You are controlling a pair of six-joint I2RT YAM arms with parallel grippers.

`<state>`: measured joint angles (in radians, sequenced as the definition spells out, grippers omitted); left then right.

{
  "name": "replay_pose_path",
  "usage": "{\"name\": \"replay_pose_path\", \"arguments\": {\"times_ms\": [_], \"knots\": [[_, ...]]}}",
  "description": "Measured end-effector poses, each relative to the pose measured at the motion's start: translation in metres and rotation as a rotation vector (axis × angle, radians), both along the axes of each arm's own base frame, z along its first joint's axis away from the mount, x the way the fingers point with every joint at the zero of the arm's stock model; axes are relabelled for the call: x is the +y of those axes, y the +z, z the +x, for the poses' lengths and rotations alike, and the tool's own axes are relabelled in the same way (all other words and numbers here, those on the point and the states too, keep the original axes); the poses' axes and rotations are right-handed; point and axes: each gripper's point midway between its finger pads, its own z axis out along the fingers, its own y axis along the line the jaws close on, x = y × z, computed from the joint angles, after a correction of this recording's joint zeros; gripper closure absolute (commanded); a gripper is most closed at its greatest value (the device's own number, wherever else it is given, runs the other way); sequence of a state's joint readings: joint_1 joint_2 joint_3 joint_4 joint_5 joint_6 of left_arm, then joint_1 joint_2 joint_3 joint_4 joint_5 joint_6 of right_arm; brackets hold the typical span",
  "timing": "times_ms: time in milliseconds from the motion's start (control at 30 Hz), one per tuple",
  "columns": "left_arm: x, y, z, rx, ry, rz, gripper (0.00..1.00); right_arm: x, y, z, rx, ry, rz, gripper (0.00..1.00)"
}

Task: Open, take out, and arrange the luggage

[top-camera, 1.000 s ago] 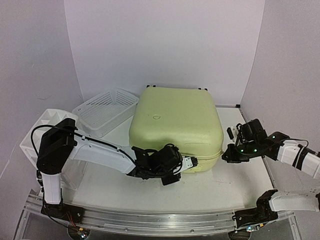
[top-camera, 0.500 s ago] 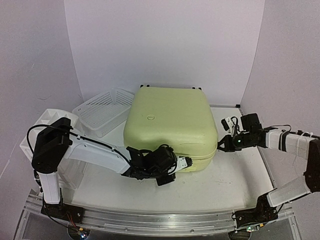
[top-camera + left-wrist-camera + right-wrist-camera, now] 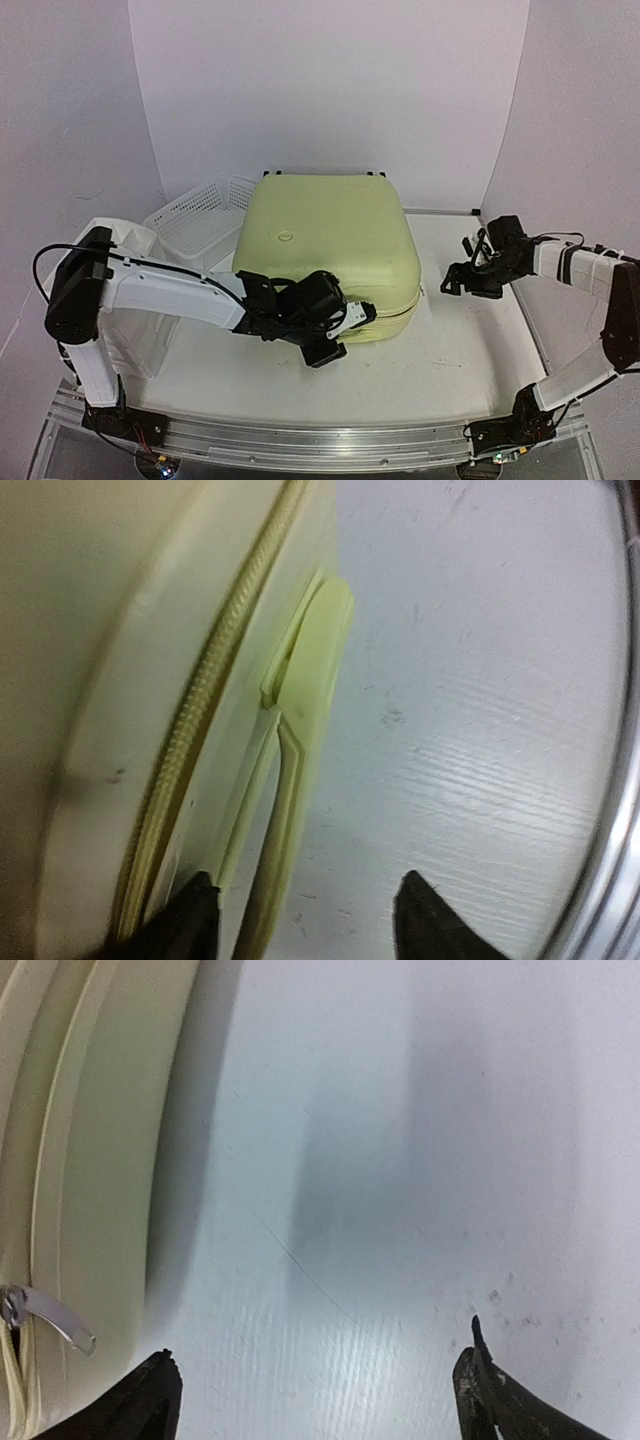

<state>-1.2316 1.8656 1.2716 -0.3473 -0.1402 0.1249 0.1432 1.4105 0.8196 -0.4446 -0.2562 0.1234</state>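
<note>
The luggage (image 3: 320, 235) lies flat and closed in the middle of the overhead frame, on the bench (image 3: 450, 350), with a white mesh basket (image 3: 200, 225) touching or just beside its upper-left corner. My left end effector (image 3: 356, 318) is at the case's lower edge, jaws apart. In its wrist view the moulded side handle (image 3: 305, 670) runs down between the fingers without being pinched, and the zip seam (image 3: 210, 710) is just left of it. My right end effector (image 3: 456, 281) hangs at the right of the frame, clear of the shell, jaws spread wide on nothing. Its camera shows a metal zipper pull (image 3: 45, 1318) at the lower left, just beside one finger. I judge the step in hand to be unzipping, so I want the right jaws turned to take that small tab across its flat faces, closing slowly because it may swing away. The left side should press or hold the handle so the light shell does not slide across the bench when I pull. I would draw the tab along the seam line, not outward, and ease round the rounded corners.
</note>
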Motion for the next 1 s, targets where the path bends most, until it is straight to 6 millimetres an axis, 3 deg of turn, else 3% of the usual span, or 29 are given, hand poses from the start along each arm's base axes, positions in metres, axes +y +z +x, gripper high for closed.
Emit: {"name": "replay_pose_path", "arguments": {"times_ms": [133,233,300,367,433,533,600,700,800,900,1000], "knots": [[-0.005,0.058,-0.023,0.103,-0.022,-0.134,0.08,-0.010,0.020,-0.019,0.070,-0.080,-0.014,0.02],[-0.001,0.126,-0.029,0.125,-0.020,-0.296,0.08,-0.004,0.051,-0.026,0.060,-0.093,0.047,0.02],[0.013,0.171,-0.024,0.139,0.013,-0.410,0.10,0.003,0.072,-0.030,0.040,-0.084,0.100,0.02],[0.034,0.206,-0.010,0.149,0.074,-0.504,0.10,0.010,0.092,-0.031,0.019,-0.075,0.146,0.02],[0.071,0.236,0.017,0.152,0.187,-0.604,0.09,0.019,0.113,-0.032,0.005,-0.057,0.205,0.02],[0.135,0.261,0.061,0.140,0.401,-0.722,0.08,0.037,0.145,-0.027,-0.025,-0.022,0.275,0.02],[0.172,0.264,0.085,0.156,0.540,-0.782,0.08,0.061,0.161,-0.026,-0.038,0.038,0.289,0.02],[0.200,0.254,0.112,0.224,0.677,-0.820,0.08,0.103,0.171,-0.027,-0.028,0.143,0.294,0.02],[0.207,0.225,0.140,0.344,0.783,-0.816,0.07,0.130,0.165,-0.024,0.006,0.184,0.279,0.02],[0.201,0.183,0.167,0.490,0.867,-0.794,0.04,0.133,0.152,-0.016,0.039,0.161,0.254,0.02],[0.195,0.151,0.180,0.575,0.922,-0.767,0.01,0.132,0.143,-0.012,0.058,0.132,0.233,0.02]]}}
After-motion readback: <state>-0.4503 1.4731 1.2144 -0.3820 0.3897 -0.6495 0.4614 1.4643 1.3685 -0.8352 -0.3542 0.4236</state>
